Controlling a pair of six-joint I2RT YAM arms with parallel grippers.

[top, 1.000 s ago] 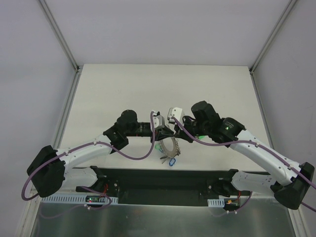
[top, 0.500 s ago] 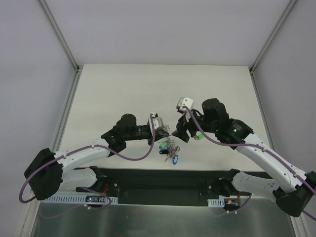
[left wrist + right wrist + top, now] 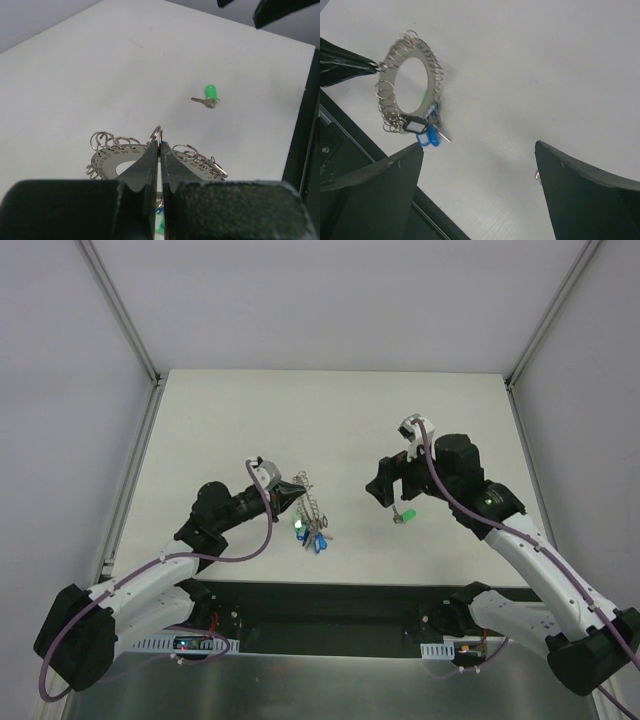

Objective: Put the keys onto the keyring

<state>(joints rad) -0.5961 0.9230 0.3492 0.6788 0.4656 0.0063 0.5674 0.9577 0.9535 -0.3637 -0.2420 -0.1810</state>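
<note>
The keyring (image 3: 311,506) is a flat grey metal disc fringed with small split rings, and it hangs upright from my left gripper (image 3: 292,491). In the left wrist view that gripper (image 3: 159,144) is shut on one split ring at the rim of the keyring (image 3: 116,163). Blue and black-headed keys (image 3: 423,132) dangle from the low side of the keyring (image 3: 387,82). One green-headed key (image 3: 405,516) lies loose on the table, also seen from the left wrist as the green key (image 3: 210,95). My right gripper (image 3: 384,490) hovers beside it, open and holding nothing (image 3: 479,145).
The white table (image 3: 220,430) stretches away behind both arms, walled by grey panels. A black rail (image 3: 330,605) runs along the near edge between the arm bases. The left gripper's tip (image 3: 347,64) shows at the left of the right wrist view.
My right gripper has opened wide and drawn back to the right. My left arm has swung left and carried the keyring away from it. The green key now lies uncovered on the table.
</note>
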